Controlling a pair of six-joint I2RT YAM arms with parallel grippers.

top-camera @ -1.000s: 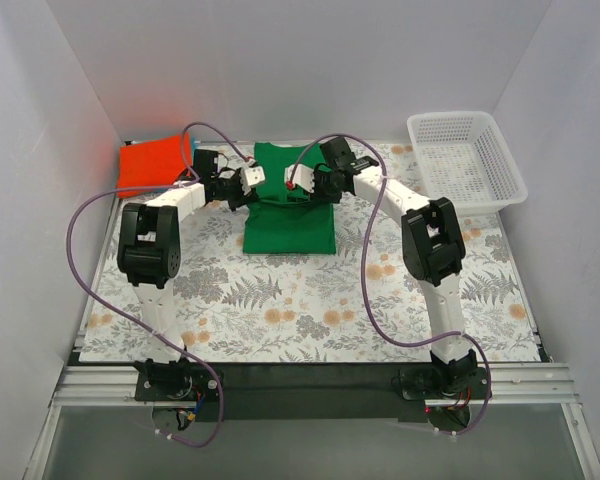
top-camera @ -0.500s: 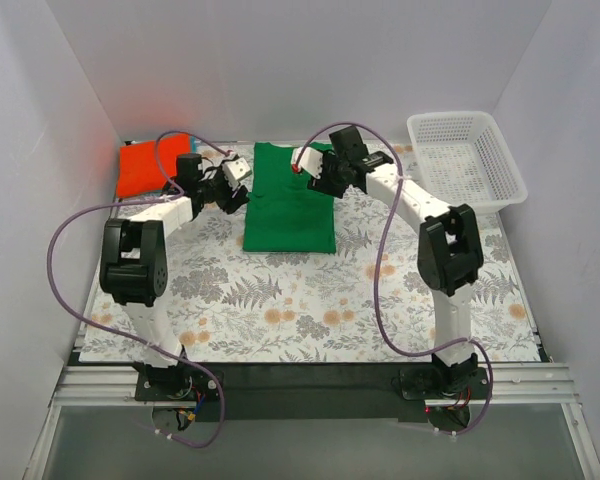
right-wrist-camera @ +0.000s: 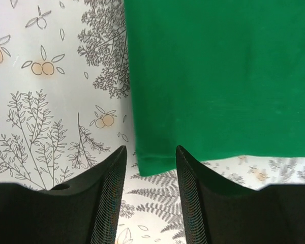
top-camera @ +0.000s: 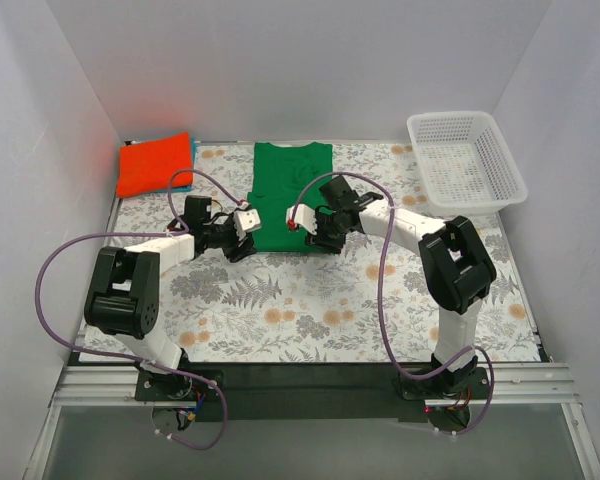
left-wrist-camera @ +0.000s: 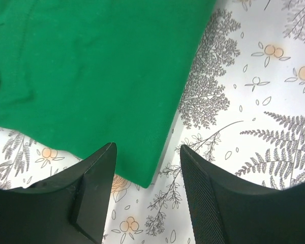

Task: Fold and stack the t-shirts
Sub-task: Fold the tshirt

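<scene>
Since the left gripper (left-wrist-camera: pixel 147 150) and right gripper (right-wrist-camera: pixel 150 150) stand open astride the 2 near hem corners of the green t-shirt (top-camera: pixel 292 185), close them together and lift evenly.

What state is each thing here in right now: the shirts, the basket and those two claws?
green t-shirt: spread flat as a long rectangle, collar at the far end.
orange-red t-shirt: folded, lying at the far left corner.
white basket: upright at the far right.
left gripper: open, jaws either side of the green t-shirt's near corner.
right gripper: open, jaws either side of its other near corner.
</scene>
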